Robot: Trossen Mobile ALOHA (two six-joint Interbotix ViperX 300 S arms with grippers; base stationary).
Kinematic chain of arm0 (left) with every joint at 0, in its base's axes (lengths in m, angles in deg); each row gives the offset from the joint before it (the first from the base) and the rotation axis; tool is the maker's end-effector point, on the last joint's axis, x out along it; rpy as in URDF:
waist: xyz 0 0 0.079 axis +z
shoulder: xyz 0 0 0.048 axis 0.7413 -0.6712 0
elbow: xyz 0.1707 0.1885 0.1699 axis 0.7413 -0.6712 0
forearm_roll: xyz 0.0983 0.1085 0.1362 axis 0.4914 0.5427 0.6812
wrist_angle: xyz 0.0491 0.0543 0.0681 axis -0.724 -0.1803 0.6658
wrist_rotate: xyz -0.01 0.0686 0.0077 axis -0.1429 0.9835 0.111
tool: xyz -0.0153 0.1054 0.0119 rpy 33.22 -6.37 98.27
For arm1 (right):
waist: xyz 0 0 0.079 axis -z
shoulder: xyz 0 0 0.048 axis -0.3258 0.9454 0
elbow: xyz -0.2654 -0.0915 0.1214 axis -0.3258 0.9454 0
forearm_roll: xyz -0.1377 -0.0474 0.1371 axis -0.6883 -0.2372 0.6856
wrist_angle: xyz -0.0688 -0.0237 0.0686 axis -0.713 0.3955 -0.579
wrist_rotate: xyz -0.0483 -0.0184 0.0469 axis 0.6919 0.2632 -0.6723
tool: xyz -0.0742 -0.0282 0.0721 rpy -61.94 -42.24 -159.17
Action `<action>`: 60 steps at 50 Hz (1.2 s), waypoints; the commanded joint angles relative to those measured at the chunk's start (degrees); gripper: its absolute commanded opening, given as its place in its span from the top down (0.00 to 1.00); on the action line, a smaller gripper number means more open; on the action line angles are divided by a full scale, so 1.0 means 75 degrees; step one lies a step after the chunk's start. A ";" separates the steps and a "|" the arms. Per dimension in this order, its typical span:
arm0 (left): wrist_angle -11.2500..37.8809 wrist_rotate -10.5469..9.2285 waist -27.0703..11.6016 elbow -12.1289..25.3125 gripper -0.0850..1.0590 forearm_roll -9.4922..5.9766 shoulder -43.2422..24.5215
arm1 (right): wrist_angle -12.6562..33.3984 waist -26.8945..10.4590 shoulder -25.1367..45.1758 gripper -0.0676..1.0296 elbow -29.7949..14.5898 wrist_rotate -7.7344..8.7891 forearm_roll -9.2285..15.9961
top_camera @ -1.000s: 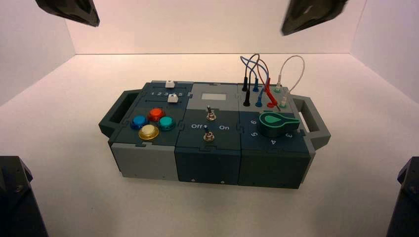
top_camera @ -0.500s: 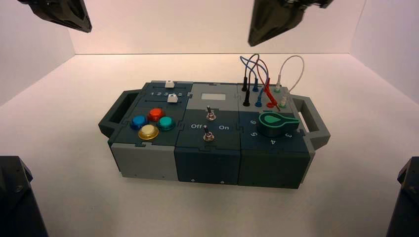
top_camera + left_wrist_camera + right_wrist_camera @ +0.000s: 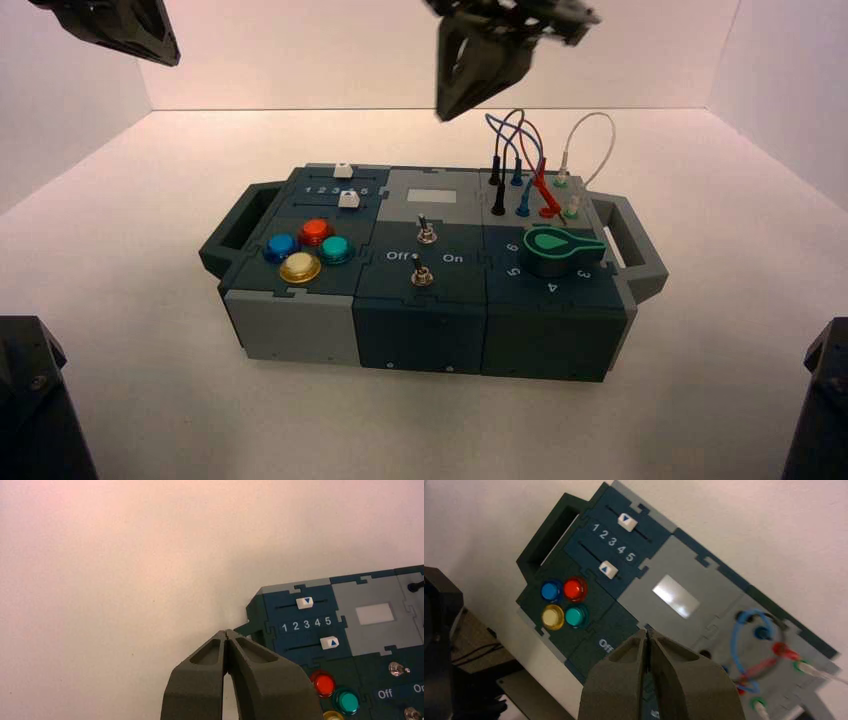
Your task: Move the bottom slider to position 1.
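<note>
hovering right of the red button [image 3: 316, 231], the right jaws [image 3: 443, 118], pressed together like the farther left jaws [image 3: 176, 63] beyond its left, have the bottom slider [image 3: 348, 200] leftward, just behind that button, track [image 3: 303, 647] sideways.

Counted: 1 box [image 3: 420, 325], 2 sliders [image 3: 608, 570], 4 round buttons [image 3: 316, 231], 2 toggle switches [image 3: 427, 235], 1 knob [image 3: 553, 254], 4 wires [image 3: 608, 150], 2 handles [image 3: 650, 272], 2 grippers [image 3: 647, 631].

Pale, pinkish-white tabletop [image 3: 400, 430] bore a single item directly on its surface: a dark teal and grey box [image 3: 425, 325] with a handle at either end, standing near the middle.
</note>
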 commanded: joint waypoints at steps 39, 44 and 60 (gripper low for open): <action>-0.0082 0.0105 0.0328 0.0023 0.95 0.0047 0.0082 | -0.0094 -0.0187 0.2332 0.96 -0.1535 -0.0012 0.0738; -0.0082 0.0117 0.0328 0.0023 0.95 0.0059 0.0082 | -0.0094 -0.0234 0.2543 0.96 -0.1676 0.0000 0.0785; -0.0082 0.0129 0.0328 0.0012 0.95 0.0059 0.0070 | -0.0082 -0.0352 0.3012 0.96 -0.2051 0.0000 0.1031</action>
